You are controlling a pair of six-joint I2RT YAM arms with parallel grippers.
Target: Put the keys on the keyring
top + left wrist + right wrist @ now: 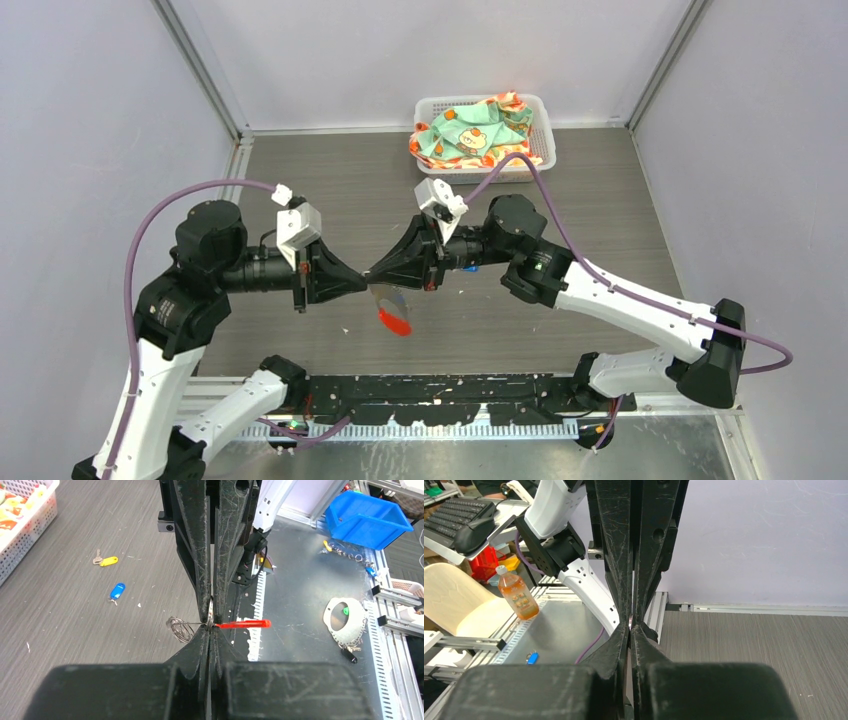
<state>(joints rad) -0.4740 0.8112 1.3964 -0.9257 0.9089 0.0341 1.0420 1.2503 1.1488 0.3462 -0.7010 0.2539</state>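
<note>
Your left gripper [210,631] and right gripper [630,629] meet tip to tip above the middle of the table [330,180], each with its jaws pressed together. Between them they pinch the keyring [212,611]. In the left wrist view a sliver of the grey ring shows in the slit of the right gripper's jaws, just where the 2 sets of tips touch. In the right wrist view the same sliver sits at the tips of the left gripper's jaws, so both grippers are clamped on it.

The keyring's coiled bunch [180,628] sticks out on one side of the pinch and its red tag [243,624] on the other. From above, the tag hangs below the joined tips, clear of the table.

The 2 keys lie loose on the table, well apart from the grippers. You see the yellow-tagged key [106,560] nearer the white basket [20,527]. The blue-tagged key [117,591] lies near it, a little closer to the keyring. Neither key touches the ring. The basket at the far edge holds a patterned cloth [470,130].
</note>
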